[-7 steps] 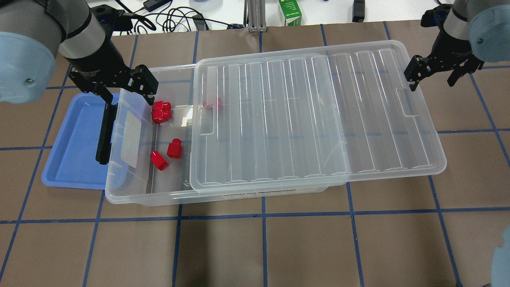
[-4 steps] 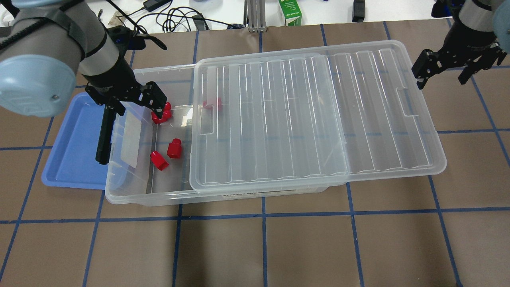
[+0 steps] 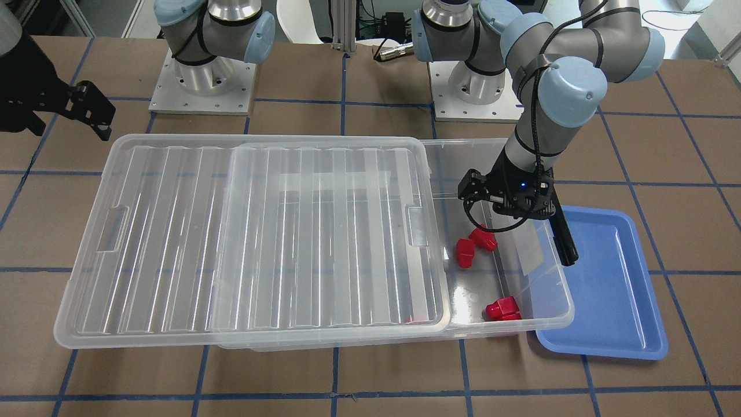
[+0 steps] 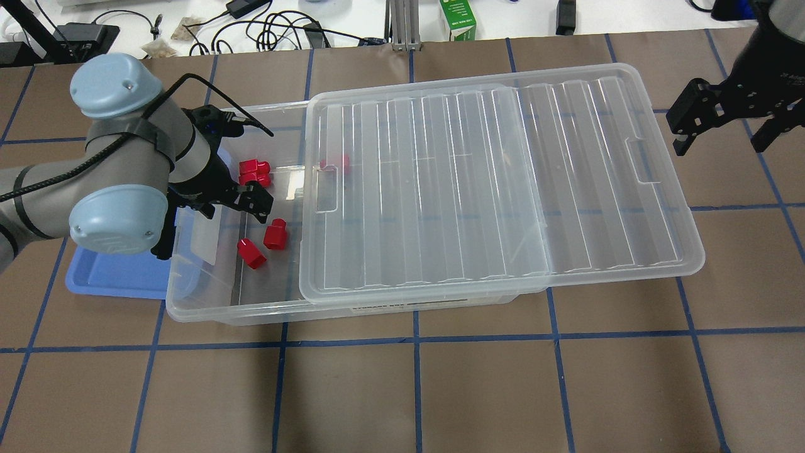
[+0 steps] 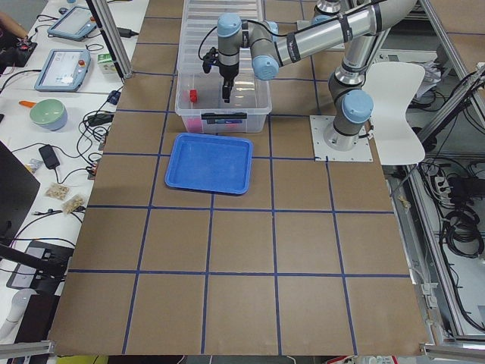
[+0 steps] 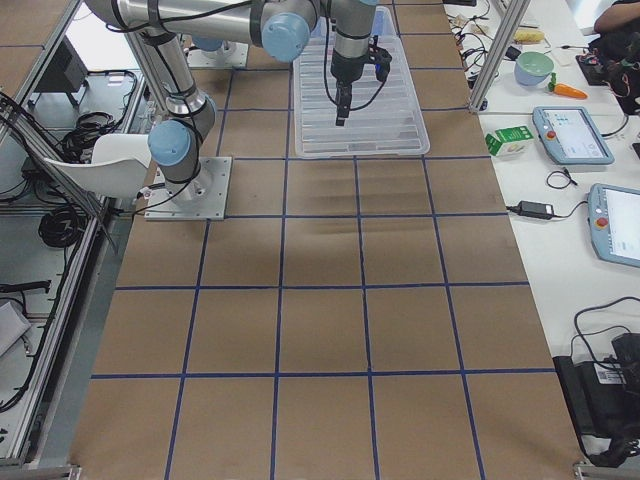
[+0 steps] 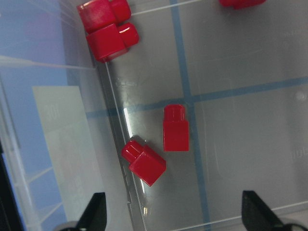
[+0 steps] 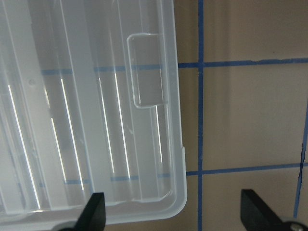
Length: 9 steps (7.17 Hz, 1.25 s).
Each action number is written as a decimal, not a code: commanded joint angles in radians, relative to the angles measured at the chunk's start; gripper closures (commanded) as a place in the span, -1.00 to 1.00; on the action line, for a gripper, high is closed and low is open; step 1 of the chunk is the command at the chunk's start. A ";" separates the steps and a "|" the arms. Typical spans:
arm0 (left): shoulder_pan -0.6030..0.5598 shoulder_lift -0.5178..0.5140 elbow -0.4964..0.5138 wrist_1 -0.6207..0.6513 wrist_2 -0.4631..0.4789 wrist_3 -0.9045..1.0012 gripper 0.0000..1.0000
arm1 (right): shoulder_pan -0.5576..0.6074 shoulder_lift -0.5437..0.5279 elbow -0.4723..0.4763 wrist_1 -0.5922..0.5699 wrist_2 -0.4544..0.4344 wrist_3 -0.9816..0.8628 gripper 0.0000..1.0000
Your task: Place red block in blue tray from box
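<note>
**Robotics laboratory.** Two grey jointed robot arms with pale-blue joint caps (image 3: 570, 87) stand bolted to square metal base plates (image 3: 168, 104). They are set at the edge of a large bench (image 4: 484, 390), which is faced in brown panels and ruled into squares by blue tape. Aluminium frame posts (image 6: 497, 50) stand along the bench edge. The white side table (image 6: 600, 290) carries working electronics — blue-rimmed touchscreen pendants (image 6: 572, 135), a black power brick (image 6: 535, 208) and loose black cables (image 4: 277, 31). A white moulded chair (image 6: 115, 165) sits behind the arm bases, beside more cabling on the floor.
</note>
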 commanded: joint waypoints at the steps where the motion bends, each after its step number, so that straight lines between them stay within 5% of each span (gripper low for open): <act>1: -0.009 -0.018 -0.023 0.026 -0.002 -0.080 -1.00 | 0.078 -0.028 0.000 0.032 0.020 0.088 -1.00; 9: -0.040 -0.145 -0.029 0.181 -0.002 -0.041 -1.00 | 0.140 -0.034 0.000 0.029 0.022 0.130 -1.00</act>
